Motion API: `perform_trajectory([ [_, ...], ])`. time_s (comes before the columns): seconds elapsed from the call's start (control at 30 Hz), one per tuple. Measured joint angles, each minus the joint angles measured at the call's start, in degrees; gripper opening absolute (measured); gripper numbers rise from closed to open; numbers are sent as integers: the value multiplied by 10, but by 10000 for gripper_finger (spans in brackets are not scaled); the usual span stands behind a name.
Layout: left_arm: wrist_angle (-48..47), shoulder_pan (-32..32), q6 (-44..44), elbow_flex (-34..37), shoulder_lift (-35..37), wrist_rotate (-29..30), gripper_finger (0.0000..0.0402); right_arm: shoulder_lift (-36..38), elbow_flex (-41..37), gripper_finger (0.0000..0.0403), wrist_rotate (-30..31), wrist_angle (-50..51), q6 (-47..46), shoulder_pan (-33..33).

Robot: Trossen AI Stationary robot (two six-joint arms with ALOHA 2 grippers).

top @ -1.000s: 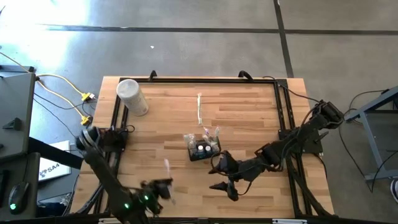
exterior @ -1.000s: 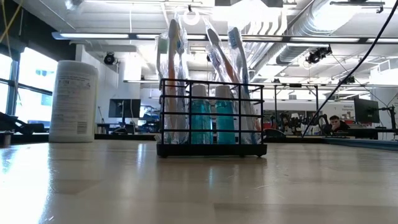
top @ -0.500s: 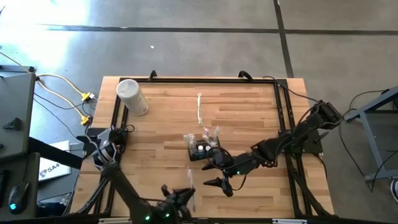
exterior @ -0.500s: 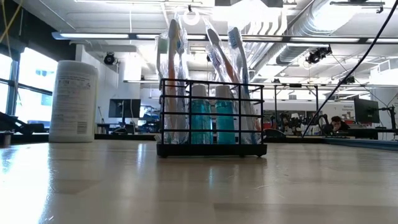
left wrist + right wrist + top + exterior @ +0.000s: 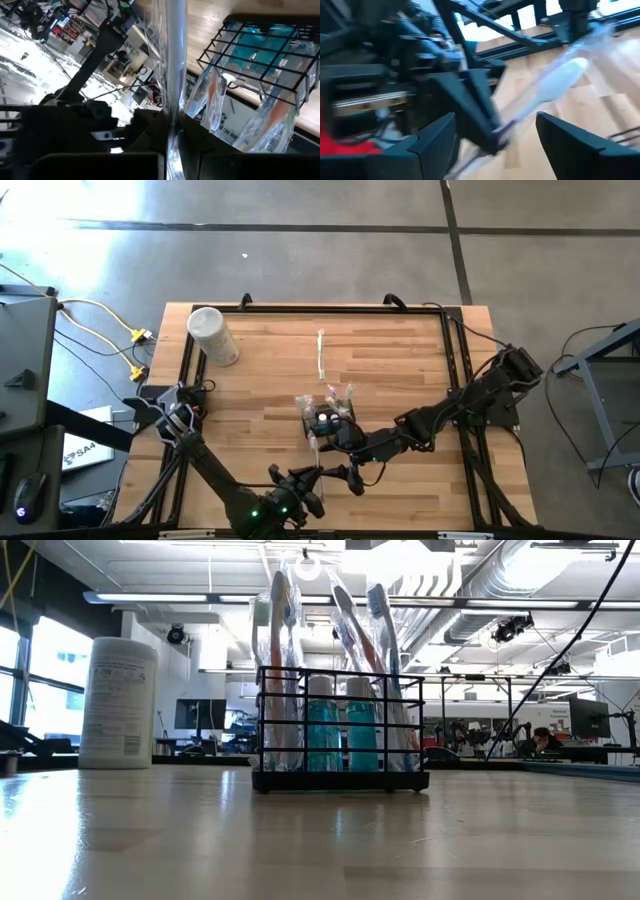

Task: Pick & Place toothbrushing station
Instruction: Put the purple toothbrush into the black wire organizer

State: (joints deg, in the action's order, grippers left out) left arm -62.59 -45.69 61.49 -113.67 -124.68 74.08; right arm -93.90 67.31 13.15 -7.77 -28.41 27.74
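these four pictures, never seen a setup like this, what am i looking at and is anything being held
It is a two-armed robot at a wooden table, filmed at once by four cameras. One looks straight down from above, one sits at tabletop height, and one rides on each wrist.

On the table stand a white canister, a black wire holder filled with wrapped toothbrushes and teal tubes, and one wrapped toothbrush lying alone.

The left gripper, near the table's front edge, is shut on a wrapped toothbrush; its wrist camera shows the clear wrapper pinched between the fingers, close to the holder. The right gripper hangs open just in front of the holder, holding nothing, with that toothbrush showing between its fingers in its own camera.
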Motion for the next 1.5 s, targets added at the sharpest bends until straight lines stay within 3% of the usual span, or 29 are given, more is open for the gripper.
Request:
perform_trajectory([
  [0.4, 2, 0, -2, 0, 0, -5, 15, -34, 0, 269, 9, -40, 17, -27],
  [0.53, 3, 0, -5, 0, 0, -10, 15, -40, 0, 246, -2, -48, 42, -31],
  [0.67, 3, 0, -14, 0, 0, -17, 15, -40, 0, 186, 0, -47, 63, -31],
  [0.9, 1, 1, -10, 1, 0, -17, 15, -40, 0, 23, -9, -56, 92, -29],
  [1.27, 15, 0, -52, 1, -1, -18, 67, -39, 0, 10, -17, -49, 120, -27],
  [1.4, 54, -2, -108, 1, -1, -15, 84, -39, 0, 8, 11, -42, 131, -21],
  [1.5, 111, -6, -82, 1, -1, 3, 88, -39, 0, 8, 43, -38, 141, -18],
])
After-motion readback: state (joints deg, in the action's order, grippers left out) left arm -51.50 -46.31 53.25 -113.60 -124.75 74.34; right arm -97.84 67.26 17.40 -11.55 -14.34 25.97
